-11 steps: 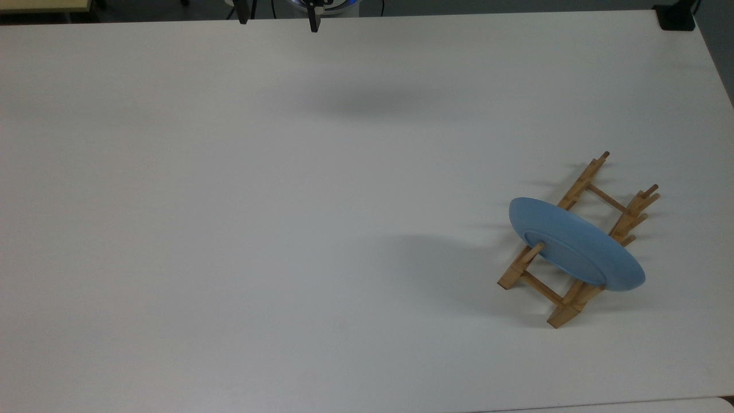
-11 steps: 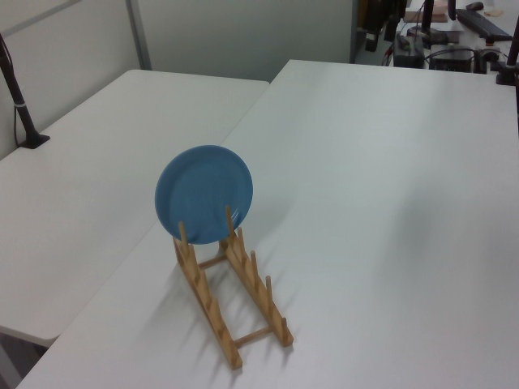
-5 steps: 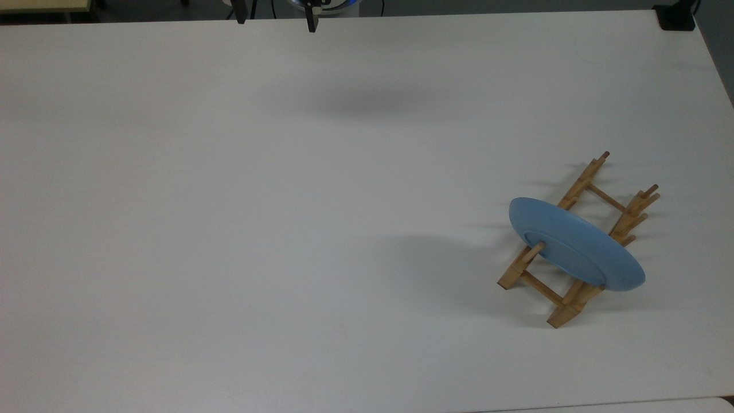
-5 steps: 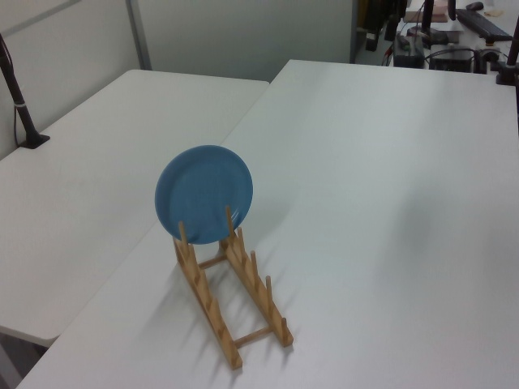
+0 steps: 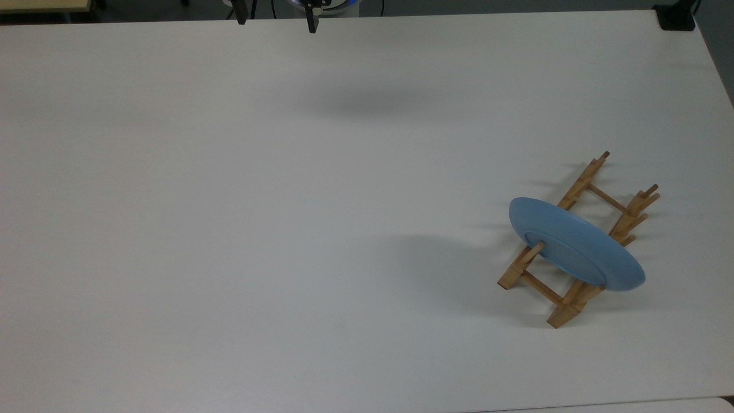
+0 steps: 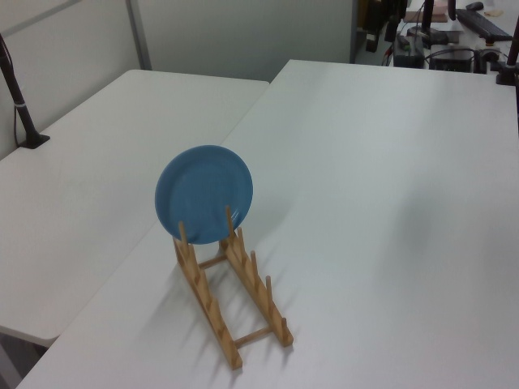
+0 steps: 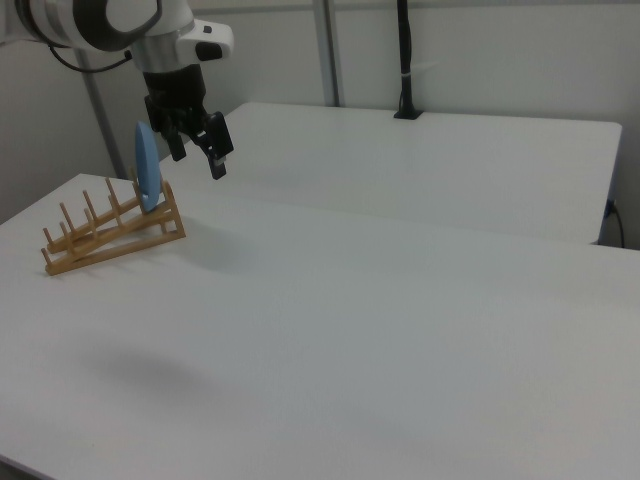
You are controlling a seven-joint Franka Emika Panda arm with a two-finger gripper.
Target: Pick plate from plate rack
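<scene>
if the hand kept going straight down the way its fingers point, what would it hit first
Most likely the bare white table top. The open hand hangs with its fingers pointing down, far from the light-blue round plate standing in the wooden peg rack. Depth is uncertain.

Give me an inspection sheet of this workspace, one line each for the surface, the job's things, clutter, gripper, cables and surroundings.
Surface: white table, plain top.
Job's things: blue plate stands on edge between the pegs at one end of the wooden plate rack; other slots free.
Clutter: nothing seen.
Gripper: gripper open, holding nothing, in the air, well apart from the plate at the top view's upper edge.
Cables: dark cables at the table's far end in the left view.
Surroundings: a second white table alongside; a black pole stands on it; partition walls behind.
</scene>
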